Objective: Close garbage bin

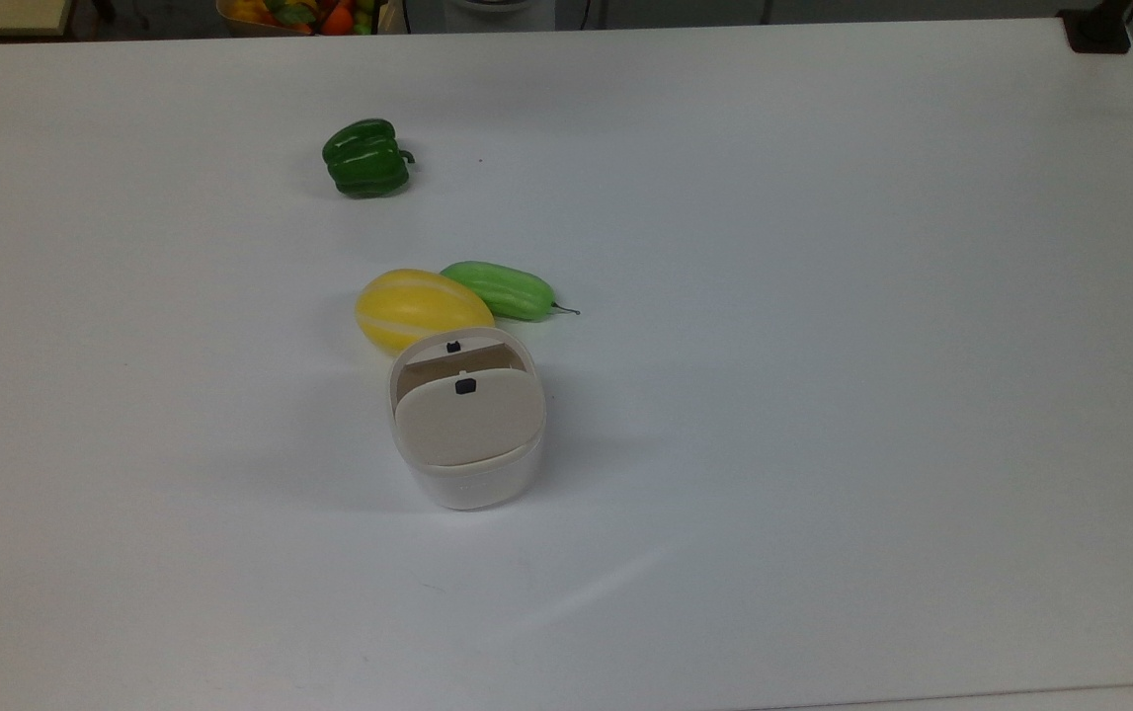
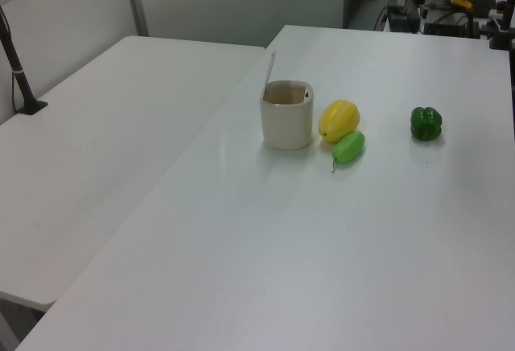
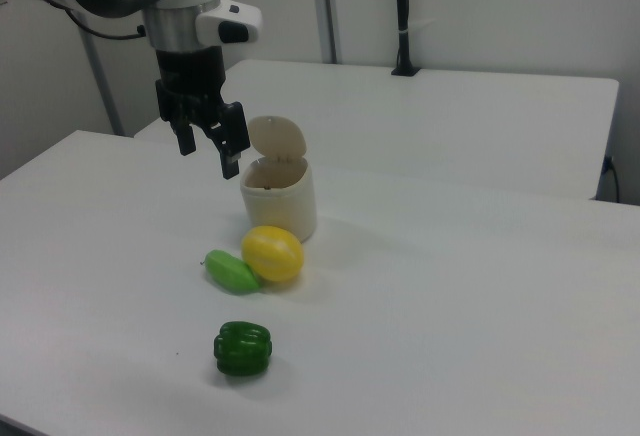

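Gripper: in the right view the gripper hangs in the air at about 10 o'clock from the bin, fingers apart with a clear gap, holding nothing and touching nothing.

Bin: the white bin stands near the middle of the table; its beige lid is raised upright, the mouth open, a small black button on the lid's edge and a second black catch on the rim. In the left view the lid shows edge-on above the tub.

Melon: the yellow melon lies just beside the bin, at 11 o'clock from it in the top view.

Cucumber: a light green cucumber touches the melon at its 2 o'clock in the top view.

Pepper: a dark green pepper sits well apart, at 11 o'clock from the melon in the top view.

Writing: no lettering can be read on any item.

Surface: plain white tabletop, matte, with soft shadows; a second white table adjoins it in the left view.

Room: pale walls behind, a black post clamped on the far table in the right view.
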{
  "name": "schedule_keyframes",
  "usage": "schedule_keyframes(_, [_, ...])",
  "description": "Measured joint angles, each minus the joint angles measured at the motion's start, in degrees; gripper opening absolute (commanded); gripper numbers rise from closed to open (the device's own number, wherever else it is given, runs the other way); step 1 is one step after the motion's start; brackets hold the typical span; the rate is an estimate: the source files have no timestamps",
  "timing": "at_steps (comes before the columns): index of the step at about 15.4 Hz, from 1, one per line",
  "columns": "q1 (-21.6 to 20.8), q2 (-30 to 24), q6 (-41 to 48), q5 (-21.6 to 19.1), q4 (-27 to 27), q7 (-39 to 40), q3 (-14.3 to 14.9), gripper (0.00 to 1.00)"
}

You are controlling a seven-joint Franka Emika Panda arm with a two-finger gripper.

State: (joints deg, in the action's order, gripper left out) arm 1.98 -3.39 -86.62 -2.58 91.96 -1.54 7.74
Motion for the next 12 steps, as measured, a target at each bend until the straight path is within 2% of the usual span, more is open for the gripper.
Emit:
schedule_keyframes(8, [0.18,0.2,-0.01,0.0,-0.44,-0.1,0.54,0.99])
schedule_keyframes(10, [0.08,0.61,-0.01,-0.01,-0.44,-0.1,0.47,0.83])
schedule_keyframes(11, [0.04,0.87,-0.01,-0.02,-0.45,-0.1,0.41,0.62])
schedule_keyframes(12, [0.0,1.41,-0.01,-0.08,-0.45,-0.1,0.25,0.37])
